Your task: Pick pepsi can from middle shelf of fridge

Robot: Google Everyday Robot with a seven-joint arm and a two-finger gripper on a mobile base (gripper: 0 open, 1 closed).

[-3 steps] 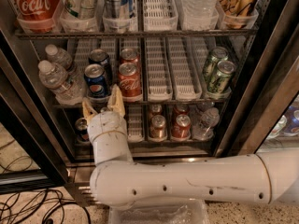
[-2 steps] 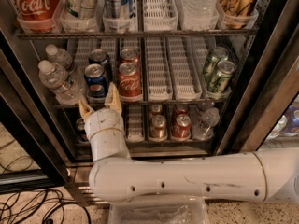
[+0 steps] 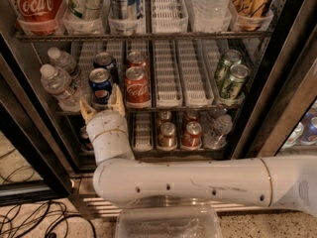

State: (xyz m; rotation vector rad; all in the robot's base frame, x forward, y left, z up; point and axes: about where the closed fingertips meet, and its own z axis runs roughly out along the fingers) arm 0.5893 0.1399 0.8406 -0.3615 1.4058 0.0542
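The fridge (image 3: 34, 148) stands open before me with black door frames. On its middle shelf (image 3: 178, 78), in white slotted lane trays, a blue pepsi can (image 3: 100, 86) stands at the front left, with a second blue can (image 3: 105, 62) behind it. My gripper (image 3: 103, 106) is just below and in front of the front pepsi can, its two tan fingers (image 3: 117, 99) open and pointing up on either side of the can's base. It holds nothing.
Red Coca-Cola cans (image 3: 136, 86) stand right of the pepsi can, water bottles (image 3: 57, 86) left of it, green cans (image 3: 233, 81) at the right. The top shelf holds a large Coca-Cola can (image 3: 34, 4) and other drinks. Cans (image 3: 190, 135) stand on the bottom shelf. Cables (image 3: 29, 219) lie on the floor.
My gripper has moved a little in toward the front pepsi can. The cans have not moved.
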